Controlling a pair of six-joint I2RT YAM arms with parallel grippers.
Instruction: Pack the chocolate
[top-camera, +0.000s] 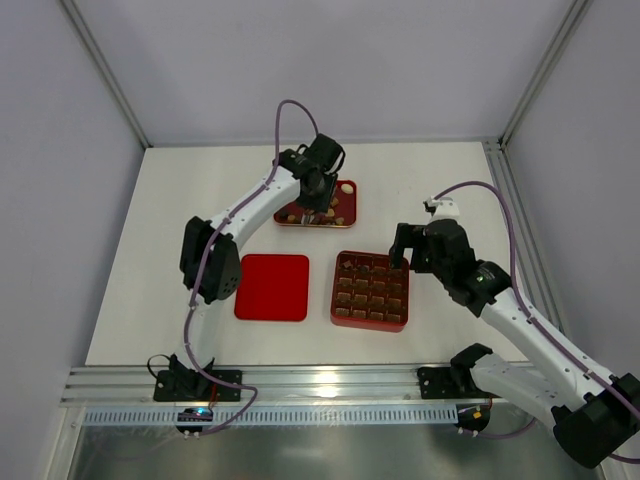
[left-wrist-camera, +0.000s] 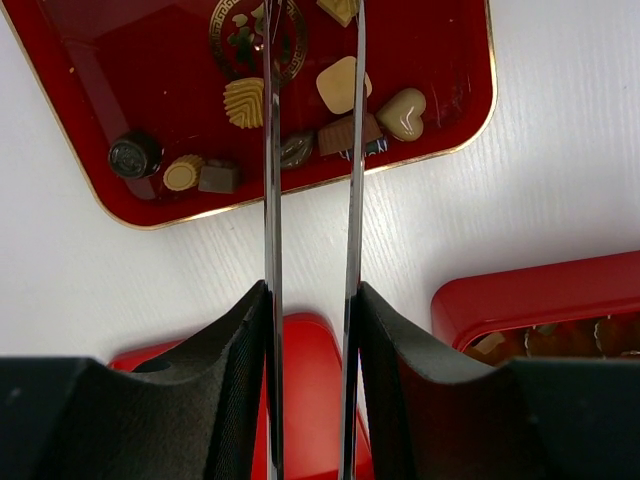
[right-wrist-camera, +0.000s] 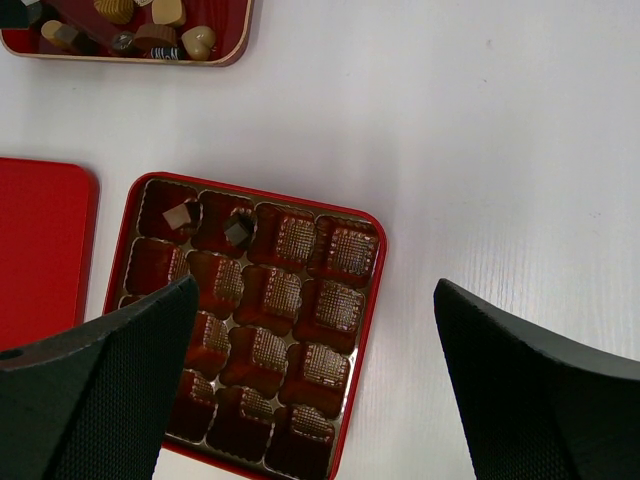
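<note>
Gridded box (right-wrist-camera: 372, 290): red shell, glossy. Inside it, brown plastic liner (right-wrist-camera: 262, 350), shiny, cell floors ribbed.
Lid (right-wrist-camera: 40, 250), just beside box: smooth red, duller sheen.
Tray (left-wrist-camera: 120, 60), beyond box: lacquer-glossy red, gold-coloured rim.
Chocolate (left-wrist-camera: 402, 112), in tray: heart-shaped piece glossy; shell-shaped one matt, ridged.
Table (left-wrist-camera: 560, 180), under box: white, matt, faint wood-like grain.
Left gripper (left-wrist-camera: 312, 30), fingers (left-wrist-camera: 271, 220): thin polished metal, mirror-bright.
Right gripper (right-wrist-camera: 315, 300), fingers (right-wrist-camera: 100, 400): black, matt, fine woven texture.
</note>
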